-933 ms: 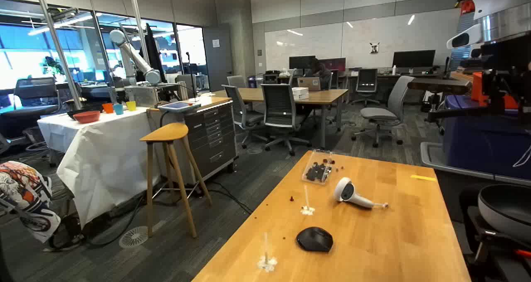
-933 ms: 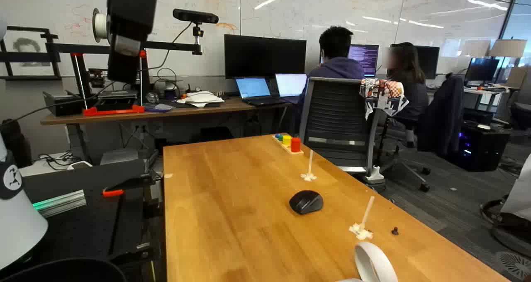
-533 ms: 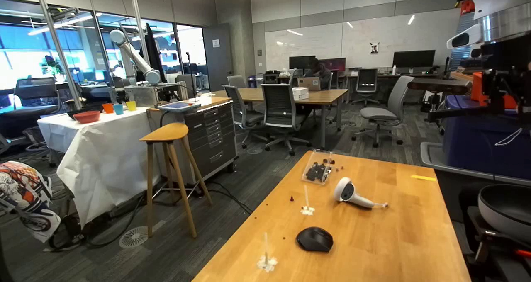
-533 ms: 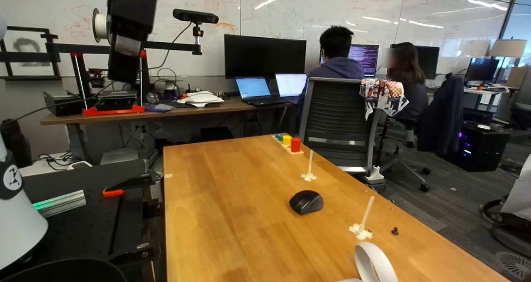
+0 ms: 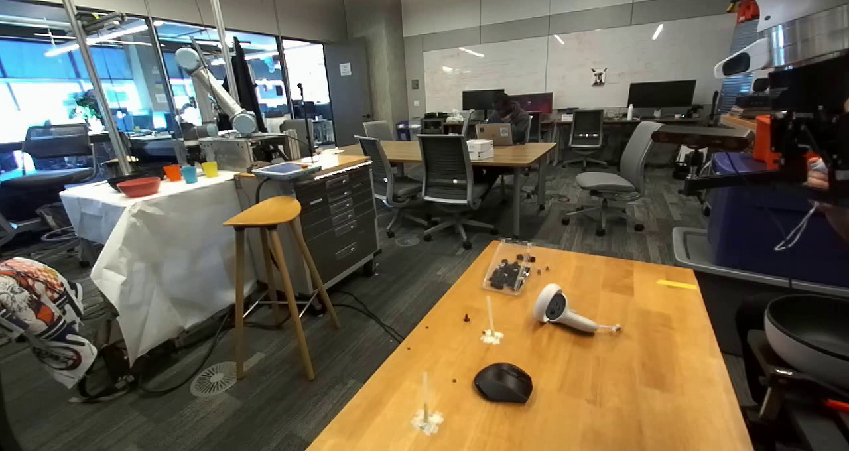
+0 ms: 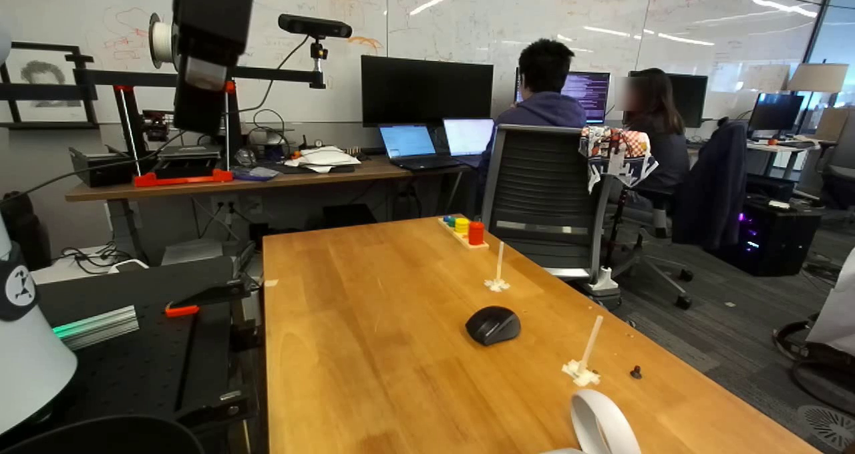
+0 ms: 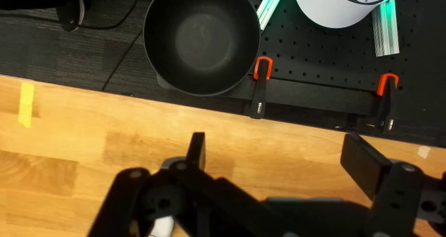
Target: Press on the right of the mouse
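Holding nothing and with jaws spread wide, the claw [image 7: 274, 150] is well apart from the black mouse [image 6: 493, 325], which lies on the wooden surface [image 6: 354, 347] near 2 upright sticks [image 6: 592, 342]. I judge the mouse light, stiff and easy to slide — so press straight down on its right part, or, for holding, take both flanks.

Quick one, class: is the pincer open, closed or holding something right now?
Pincer: open, jaws wide apart in the wrist view, holding nothing.
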Controlling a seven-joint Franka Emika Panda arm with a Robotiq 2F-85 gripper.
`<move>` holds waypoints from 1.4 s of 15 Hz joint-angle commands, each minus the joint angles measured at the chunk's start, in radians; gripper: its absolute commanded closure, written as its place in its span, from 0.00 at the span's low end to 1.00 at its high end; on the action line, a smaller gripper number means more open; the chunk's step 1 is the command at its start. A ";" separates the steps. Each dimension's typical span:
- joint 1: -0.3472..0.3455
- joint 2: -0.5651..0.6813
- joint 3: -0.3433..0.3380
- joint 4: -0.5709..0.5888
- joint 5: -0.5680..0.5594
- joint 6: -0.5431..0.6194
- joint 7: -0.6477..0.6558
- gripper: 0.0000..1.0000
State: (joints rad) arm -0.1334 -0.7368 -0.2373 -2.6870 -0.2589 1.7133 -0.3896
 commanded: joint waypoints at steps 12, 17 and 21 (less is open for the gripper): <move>0.064 0.544 0.067 0.188 0.053 0.741 0.140 0.25; 0.069 0.774 0.134 0.306 0.042 0.814 0.200 0.58; 0.090 0.900 0.173 0.372 0.024 0.811 0.246 0.86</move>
State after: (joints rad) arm -0.0594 0.0693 -0.0861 -2.3902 -0.2219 2.5232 -0.1856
